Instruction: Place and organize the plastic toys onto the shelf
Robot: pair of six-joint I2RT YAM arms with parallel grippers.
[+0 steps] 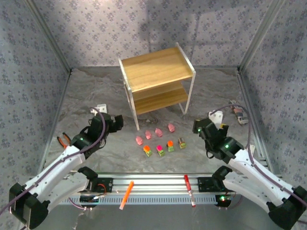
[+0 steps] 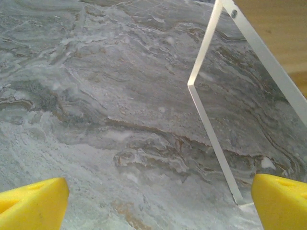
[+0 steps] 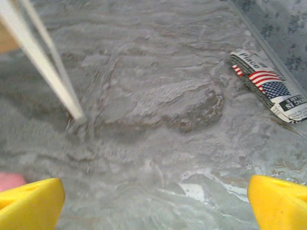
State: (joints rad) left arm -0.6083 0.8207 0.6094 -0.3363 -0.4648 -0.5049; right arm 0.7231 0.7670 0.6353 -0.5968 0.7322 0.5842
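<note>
Nearest us, the toys [image 1: 160,150] lie on the desk [image 1: 91,91] in two rows slanting near-left to far-right. The left end effector [image 1: 115,122] and right end effector [image 1: 200,126] flank them, both spread and empty. The right one seems nearer, with the toys to its left. Beyond stands the shelf [image 1: 156,69].

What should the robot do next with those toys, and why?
Probably swing the right pincer left and down over the nearest pink pig: it hangs open and empty, that pig sits closest to it, and every toy lies on the table, none on the shelf.
</note>
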